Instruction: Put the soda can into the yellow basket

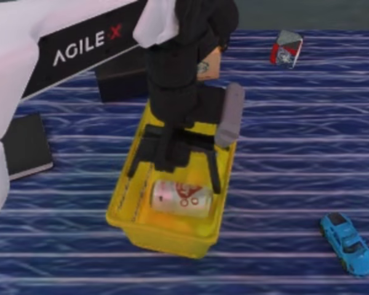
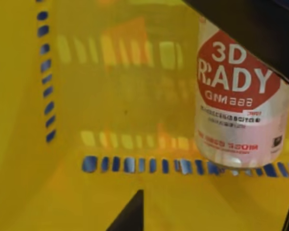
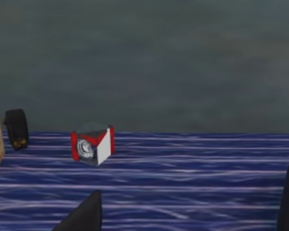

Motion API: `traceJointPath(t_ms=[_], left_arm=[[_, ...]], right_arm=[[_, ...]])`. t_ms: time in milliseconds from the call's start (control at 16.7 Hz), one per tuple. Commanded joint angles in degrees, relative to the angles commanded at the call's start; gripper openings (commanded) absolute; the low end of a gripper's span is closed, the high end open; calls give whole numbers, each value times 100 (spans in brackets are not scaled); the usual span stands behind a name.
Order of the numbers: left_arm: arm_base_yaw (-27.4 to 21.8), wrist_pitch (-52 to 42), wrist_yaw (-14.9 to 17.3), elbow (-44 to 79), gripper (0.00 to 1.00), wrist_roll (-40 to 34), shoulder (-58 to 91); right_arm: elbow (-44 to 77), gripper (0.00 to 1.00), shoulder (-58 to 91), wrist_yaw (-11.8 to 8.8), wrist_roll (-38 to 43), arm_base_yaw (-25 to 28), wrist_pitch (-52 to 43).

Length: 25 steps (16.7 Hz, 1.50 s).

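Observation:
The yellow basket (image 1: pixel 172 239) stands at the table's middle, its slotted inner wall (image 2: pixel 135 96) filling the left wrist view. The soda can (image 1: pixel 181 198), white with a red round logo, lies on its side on the basket floor. My left gripper (image 1: pixel 172 172) hangs inside the basket just above the can, open, its black fingers spread to either side and holding nothing. In the left wrist view the soda can (image 2: pixel 236 96) rests ahead of the left gripper (image 2: pixel 214 216), apart from it. My right gripper (image 3: pixel 190 207) is open over bare table, out of the top view.
A red-and-grey carton (image 1: pixel 286 48) (image 3: pixel 92 143) sits at the back right. A blue toy car (image 1: pixel 348 243) lies front right. A black book (image 1: pixel 24 144) is at the left, and an orange box (image 1: pixel 209 64) sits partly hidden behind the left arm.

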Motion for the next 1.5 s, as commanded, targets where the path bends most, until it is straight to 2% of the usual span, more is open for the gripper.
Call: traceJointPath(t_ms=[420,1500], left_arm=[[0,0,0,0,2,0,0],[0,0,0,0,0,0,0]], right_arm=[[0,100,0,0,0,0,0],[0,100,0,0,0,0,0]])
